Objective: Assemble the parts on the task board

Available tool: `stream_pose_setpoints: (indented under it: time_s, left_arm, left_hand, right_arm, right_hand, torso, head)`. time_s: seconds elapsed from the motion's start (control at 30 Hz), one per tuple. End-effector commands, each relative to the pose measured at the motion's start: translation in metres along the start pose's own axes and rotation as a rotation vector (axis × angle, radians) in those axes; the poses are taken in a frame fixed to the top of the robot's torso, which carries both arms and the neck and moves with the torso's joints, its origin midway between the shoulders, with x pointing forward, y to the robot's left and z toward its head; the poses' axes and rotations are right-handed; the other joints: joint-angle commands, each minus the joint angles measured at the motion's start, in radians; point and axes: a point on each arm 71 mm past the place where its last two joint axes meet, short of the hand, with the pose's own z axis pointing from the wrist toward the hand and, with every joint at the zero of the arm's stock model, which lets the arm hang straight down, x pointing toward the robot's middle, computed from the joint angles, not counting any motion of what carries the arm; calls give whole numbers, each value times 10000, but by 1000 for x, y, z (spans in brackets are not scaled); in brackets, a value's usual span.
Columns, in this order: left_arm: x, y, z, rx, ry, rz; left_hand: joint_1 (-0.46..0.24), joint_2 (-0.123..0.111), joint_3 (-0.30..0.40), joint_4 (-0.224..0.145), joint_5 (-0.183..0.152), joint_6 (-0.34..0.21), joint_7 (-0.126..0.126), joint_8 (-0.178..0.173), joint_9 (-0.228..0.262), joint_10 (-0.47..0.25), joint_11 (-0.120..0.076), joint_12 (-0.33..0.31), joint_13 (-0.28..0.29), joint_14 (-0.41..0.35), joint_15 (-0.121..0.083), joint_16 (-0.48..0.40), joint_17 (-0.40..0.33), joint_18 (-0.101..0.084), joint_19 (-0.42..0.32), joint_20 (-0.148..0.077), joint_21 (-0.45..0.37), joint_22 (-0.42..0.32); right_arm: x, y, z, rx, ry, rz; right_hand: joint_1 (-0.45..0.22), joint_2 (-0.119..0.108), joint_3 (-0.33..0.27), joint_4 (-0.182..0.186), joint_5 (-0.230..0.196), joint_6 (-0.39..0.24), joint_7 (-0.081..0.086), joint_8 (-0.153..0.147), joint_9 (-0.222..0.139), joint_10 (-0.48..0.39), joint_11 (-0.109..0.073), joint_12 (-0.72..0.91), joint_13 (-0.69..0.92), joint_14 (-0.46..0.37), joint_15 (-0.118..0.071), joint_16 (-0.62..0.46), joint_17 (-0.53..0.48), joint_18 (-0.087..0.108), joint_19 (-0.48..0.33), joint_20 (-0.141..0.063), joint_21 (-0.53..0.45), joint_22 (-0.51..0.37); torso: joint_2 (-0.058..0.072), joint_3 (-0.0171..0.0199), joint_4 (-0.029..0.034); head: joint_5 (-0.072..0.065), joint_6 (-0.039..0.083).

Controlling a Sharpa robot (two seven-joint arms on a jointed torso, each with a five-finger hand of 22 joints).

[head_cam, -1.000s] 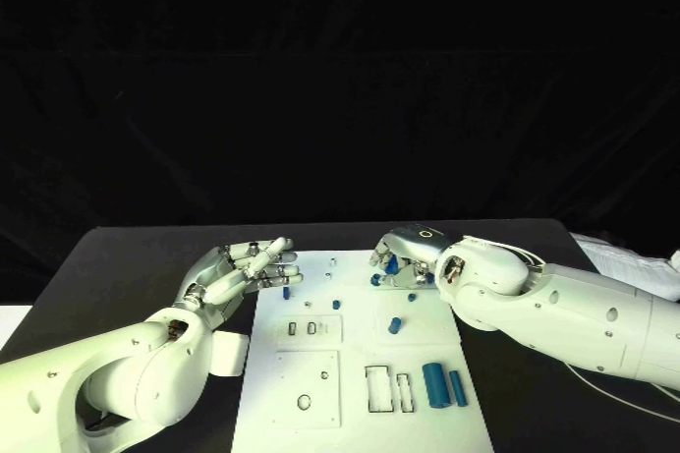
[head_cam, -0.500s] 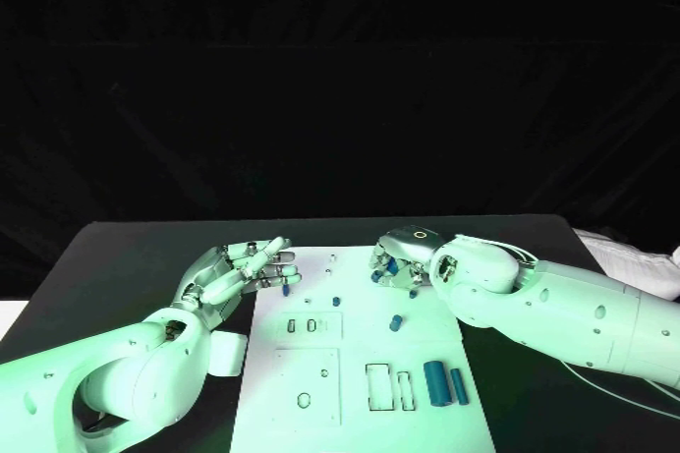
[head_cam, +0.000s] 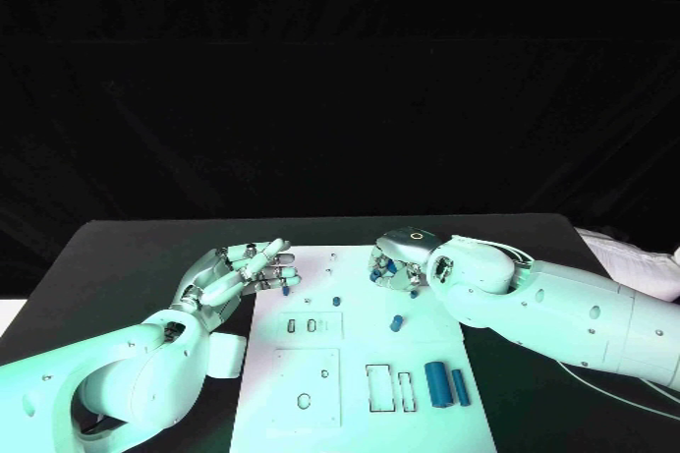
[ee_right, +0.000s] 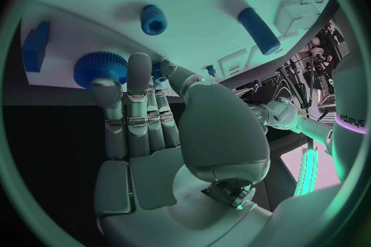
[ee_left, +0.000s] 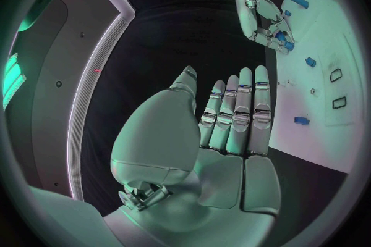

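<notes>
Head view: left robot hand (head_cam: 244, 268) spread beside the task board (head_cam: 355, 374) left edge, right robot hand (head_cam: 400, 261) fingers touching a blue gear (ee_right: 99, 65) at its far edge.

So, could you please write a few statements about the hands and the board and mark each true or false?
1. The left hand holds nothing, its fingers straight and apart. True.
2. The right hand hovers over the board's near end. False: it is at the far end, at a blue toothed wheel.
3. Two blue cylinders lie side by side on the white board. True.
4. The left hand grips a blue cylinder. False: it grips nothing.
</notes>
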Motion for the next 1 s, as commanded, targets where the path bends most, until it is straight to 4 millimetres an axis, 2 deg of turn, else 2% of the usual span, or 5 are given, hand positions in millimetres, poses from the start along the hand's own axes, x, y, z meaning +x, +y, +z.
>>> stream_pose_setpoints:
  time_s: [0.03, 0.27, 0.53, 0.67, 1.0]
  left_arm:
    - [2, -1, 1, 11, 145, -102]
    - [2, 0, 1, -34, 127, -105]
    - [0, 1, 2, -81, 123, -119]
    - [0, 1, 3, -92, 105, -116]
    - [2, 2, 5, -104, 139, -145]
  left_hand:
    - [158, 17, 3, -73, -33, -37, 56, -67, -18, -41, 35, -63, -17, 3, 25, -41, 28, 117, 93, 5, -55, -17]
    - [225, 47, 6, -144, -33, -66, 77, -95, -20, -61, 47, -90, -24, 0, 31, -62, 66, 116, 107, 8, -84, -29]
    - [238, 52, 5, -162, -33, -83, 87, -106, -22, -70, 53, -99, -27, 0, 32, -67, 77, 115, 111, 8, -92, -32]
    - [241, 54, 5, -166, -33, -84, 87, -107, -22, -72, 54, -101, -27, 0, 33, -68, 79, 115, 112, 9, -93, -32]
    - [257, 64, 9, -181, -32, -88, 90, -110, -22, -75, 57, -105, -28, -1, 34, -72, 87, 115, 115, 9, -99, -34]
  right_arm:
    - [1, 1, 0, -21, 1, -153]
    - [-9, 4, 0, -166, -1174, 108]
    - [-20, 9, 0, -93, -2346, 678]
    - [-21, 11, 5, 85, -2461, 778]
    - [-19, 23, 25, 321, -2641, 865]
  right_hand:
    - [24, 67, 18, 117, -74, 142, -2, 42, 26, 122, -25, -11, 12, 300, -84, 313, 293, -175, 157, -4, 166, 253]
    - [262, 333, 366, 269, -241, 607, -94, 182, 138, 625, -153, 32, 50, 370, -184, 1545, 1470, -351, 664, -84, 912, 1408]
    - [302, 249, 530, 353, -326, 634, -75, 117, 178, 649, -146, -28, 28, 339, -172, 2196, 2066, -430, 831, -89, 1257, 1920]
    - [295, 226, 577, 407, -421, 635, -72, 88, 193, 633, -139, -33, 23, 306, -164, 2326, 2142, -433, 815, -82, 1316, 1978]
    - [262, 179, 633, 499, -458, 574, -31, 21, 201, 532, -102, -43, 11, 252, -132, 2513, 2266, -439, 787, -59, 1390, 2054]
  torso:
    - [31, -8, 7]
    - [60, -10, 36]
    - [78, -25, 74]
    - [110, -27, 58]
    - [129, -28, 101]
  head:
    - [3, -3]
    - [-31, 27]
    - [-7, 104]
    - [7, 148]
    - [24, 137]
